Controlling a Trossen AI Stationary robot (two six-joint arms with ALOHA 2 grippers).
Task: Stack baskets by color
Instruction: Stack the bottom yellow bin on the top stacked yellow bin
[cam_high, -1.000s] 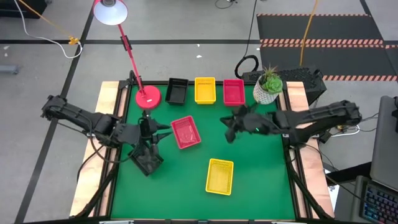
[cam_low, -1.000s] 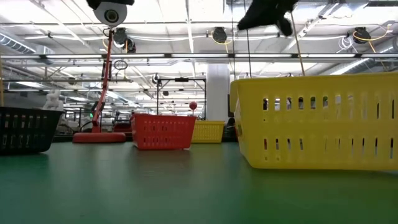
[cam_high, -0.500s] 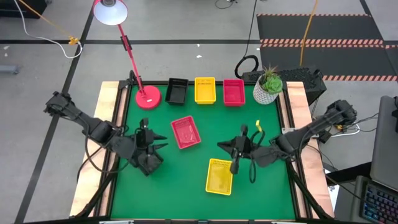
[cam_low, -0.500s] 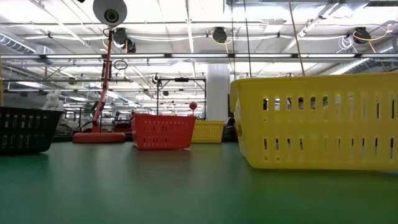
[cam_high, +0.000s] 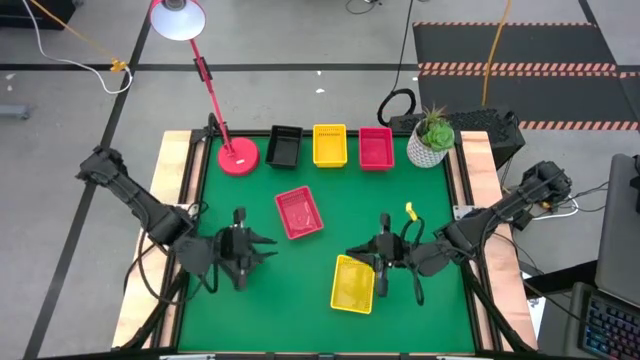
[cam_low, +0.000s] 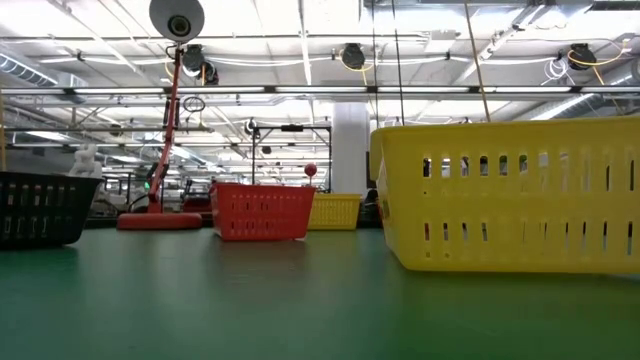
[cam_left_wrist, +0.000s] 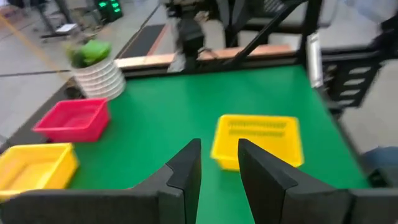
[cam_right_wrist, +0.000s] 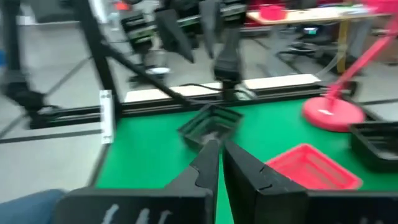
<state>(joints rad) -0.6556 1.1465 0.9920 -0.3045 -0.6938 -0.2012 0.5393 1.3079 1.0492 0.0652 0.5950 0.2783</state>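
High view: the left tool (cam_high: 268, 244) is seen with fingers narrowly parted and nothing between them, a red-pink basket (cam_high: 299, 213) just beyond it. The right tool (cam_high: 352, 251), fingers pressed together and empty, is found at the yellow basket's (cam_high: 353, 284) far edge.

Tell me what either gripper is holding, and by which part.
Nothing. The left gripper is open, with only the table showing in its gap; the right gripper is shut and empty.

Open green mat (cam_high: 300, 290) at centre, red basket (cam_high: 299, 213), yellow basket (cam_high: 353, 283) obstructing
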